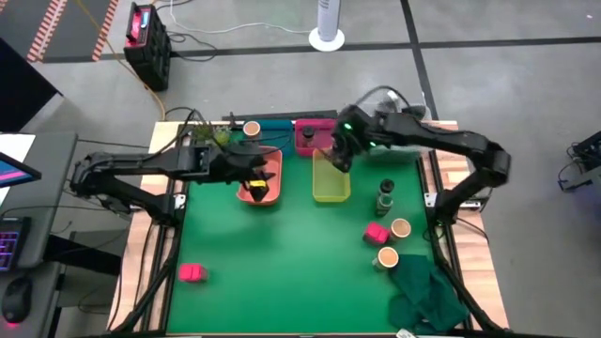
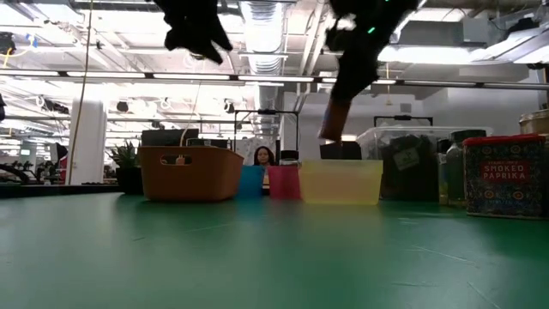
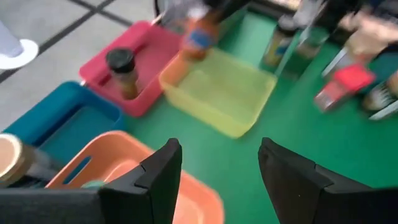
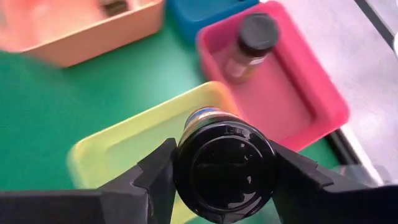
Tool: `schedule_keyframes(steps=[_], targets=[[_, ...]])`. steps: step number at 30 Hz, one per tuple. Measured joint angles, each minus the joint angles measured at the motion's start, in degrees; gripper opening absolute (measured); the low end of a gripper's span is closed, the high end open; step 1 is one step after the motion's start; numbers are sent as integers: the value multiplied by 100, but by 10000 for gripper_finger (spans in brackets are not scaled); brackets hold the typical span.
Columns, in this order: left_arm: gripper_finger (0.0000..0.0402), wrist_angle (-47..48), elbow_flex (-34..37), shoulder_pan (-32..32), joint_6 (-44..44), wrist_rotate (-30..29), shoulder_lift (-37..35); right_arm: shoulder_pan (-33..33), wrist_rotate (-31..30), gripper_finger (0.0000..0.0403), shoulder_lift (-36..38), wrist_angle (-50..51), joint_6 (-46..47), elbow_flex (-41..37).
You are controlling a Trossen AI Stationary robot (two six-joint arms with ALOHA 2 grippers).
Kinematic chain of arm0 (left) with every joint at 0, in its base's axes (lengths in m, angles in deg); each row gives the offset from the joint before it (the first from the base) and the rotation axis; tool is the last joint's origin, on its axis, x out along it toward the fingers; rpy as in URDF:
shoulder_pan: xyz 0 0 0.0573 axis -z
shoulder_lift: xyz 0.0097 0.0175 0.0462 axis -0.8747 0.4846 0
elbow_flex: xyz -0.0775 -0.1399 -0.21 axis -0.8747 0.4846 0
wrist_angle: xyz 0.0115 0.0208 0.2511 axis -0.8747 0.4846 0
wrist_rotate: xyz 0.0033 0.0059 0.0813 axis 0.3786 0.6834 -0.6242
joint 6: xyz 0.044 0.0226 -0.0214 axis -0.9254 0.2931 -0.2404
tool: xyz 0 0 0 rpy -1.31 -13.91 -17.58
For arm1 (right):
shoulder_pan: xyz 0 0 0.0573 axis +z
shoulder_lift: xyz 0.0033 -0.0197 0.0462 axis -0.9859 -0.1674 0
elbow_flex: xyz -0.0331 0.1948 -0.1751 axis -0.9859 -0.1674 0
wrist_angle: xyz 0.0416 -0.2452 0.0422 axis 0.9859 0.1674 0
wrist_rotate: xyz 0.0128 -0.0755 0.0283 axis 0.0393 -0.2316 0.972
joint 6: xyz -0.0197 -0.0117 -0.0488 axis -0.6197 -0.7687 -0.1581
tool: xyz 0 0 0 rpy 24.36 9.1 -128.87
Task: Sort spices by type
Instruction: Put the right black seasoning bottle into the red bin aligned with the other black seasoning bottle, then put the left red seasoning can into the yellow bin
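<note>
My right gripper (image 1: 340, 155) is shut on a small bottle with a black cap (image 4: 225, 168) and hovers over the far end of the yellow tray (image 1: 331, 180). In the low view the bottle (image 2: 334, 120) hangs above that tray (image 2: 340, 182). Another black-capped bottle (image 4: 252, 40) stands in the pink tray (image 1: 315, 139). My left gripper (image 3: 214, 168) is open and holds nothing above the orange tray (image 1: 258, 178). A tan-topped jar (image 1: 252, 128) sits in the blue tray. A dark green-topped jar (image 1: 385, 195), two tan-topped jars (image 1: 401, 228) and two magenta boxes (image 1: 376, 233) rest on the table. My right gripper pinches the bottle between its two fingers just below the black cap (image 4: 186, 163), one finger on either side. The fingers come from above, slanting down. The bottle is lifted clear, its body (image 2: 333, 124) hanging tilted below the fingers over the yellow tray.
Four trays stand in a cluster at the table's far middle. A small item (image 1: 262, 189) lies in the orange tray. A green cloth (image 1: 427, 293) is bunched at the near right corner. One magenta box (image 1: 192, 272) lies alone near left. A paprika tin (image 2: 506, 176) stands right in the low view.
</note>
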Motion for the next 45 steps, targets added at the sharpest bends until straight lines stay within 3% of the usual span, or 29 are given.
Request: schedule_keyframes(steps=[9, 13, 21, 30, 34, 45], targets=[[201, -279, 0, 681, 804, -322, -57, -816, 6, 232, -1550, 92, -324, 1290], [201, -294, 0, 745, 1257, -402, -61, -999, 287, 232, -2075, 273, -517, 1713], [201, -183, -39, 762, 1603, -618, -63, -1063, 333, 241, -2725, 316, -907, 1947], [201, -108, -39, 760, 1766, -781, -61, -1064, 473, 296, -2773, 103, -1035, 1957], [201, -10, -39, 760, 1789, -1118, -59, -1097, 483, 320, -2685, 263, -1068, 1955], [202, -16, -39, 465, 1196, -1259, -59, -849, 483, 356, -1518, 715, -723, 1955]])
